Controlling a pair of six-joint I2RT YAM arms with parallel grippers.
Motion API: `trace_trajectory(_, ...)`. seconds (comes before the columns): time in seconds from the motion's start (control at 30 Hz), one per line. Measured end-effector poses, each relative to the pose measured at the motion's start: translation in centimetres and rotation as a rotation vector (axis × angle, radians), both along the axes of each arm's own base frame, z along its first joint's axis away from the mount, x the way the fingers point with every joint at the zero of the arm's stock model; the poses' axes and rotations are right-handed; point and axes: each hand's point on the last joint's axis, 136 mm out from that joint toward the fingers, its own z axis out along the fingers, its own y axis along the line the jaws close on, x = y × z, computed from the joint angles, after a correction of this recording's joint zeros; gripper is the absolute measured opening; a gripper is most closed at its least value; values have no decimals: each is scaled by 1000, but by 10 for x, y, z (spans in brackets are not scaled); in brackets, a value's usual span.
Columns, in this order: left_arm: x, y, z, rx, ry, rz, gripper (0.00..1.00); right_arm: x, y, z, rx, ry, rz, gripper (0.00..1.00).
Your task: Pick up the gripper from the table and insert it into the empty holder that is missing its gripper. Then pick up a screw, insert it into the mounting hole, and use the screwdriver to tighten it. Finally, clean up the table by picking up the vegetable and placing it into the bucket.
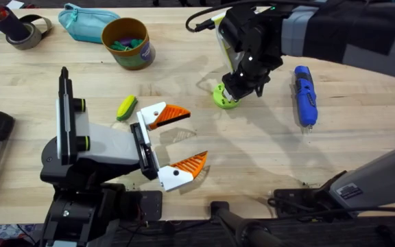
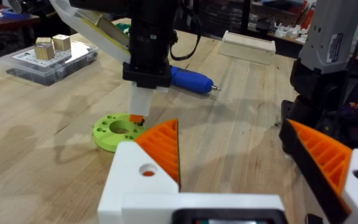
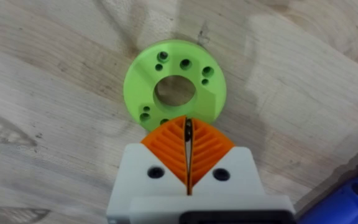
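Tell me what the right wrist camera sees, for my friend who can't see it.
A lime-green round piece with a big middle hole lies flat on the wooden table. The right gripper, its orange pads pressed together, sits at the piece's rim.

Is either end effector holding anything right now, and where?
Yes, the right one is. The right end effector is shut on a small dark screw, its tips at the rim of the green disc, which lies flat on the table. The left end effector is open and empty.

wooden table (image 1: 252, 144) bearing gripper (image 1: 223, 97), screwdriver (image 1: 304, 95), bucket (image 1: 128, 43)
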Motion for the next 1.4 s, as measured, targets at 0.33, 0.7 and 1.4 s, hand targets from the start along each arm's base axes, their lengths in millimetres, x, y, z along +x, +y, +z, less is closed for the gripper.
trace_trajectory(0.33,0,0,0,0,1,-1,990,11,8,-1,37,-47,2,12)
trace_trajectory(0.7,0,0,0,0,1,-3,990,9,7,-3,33,-40,1,12)
trace_trajectory(1.4,0,0,0,0,1,-3,990,6,5,-4,26,-28,1,6)
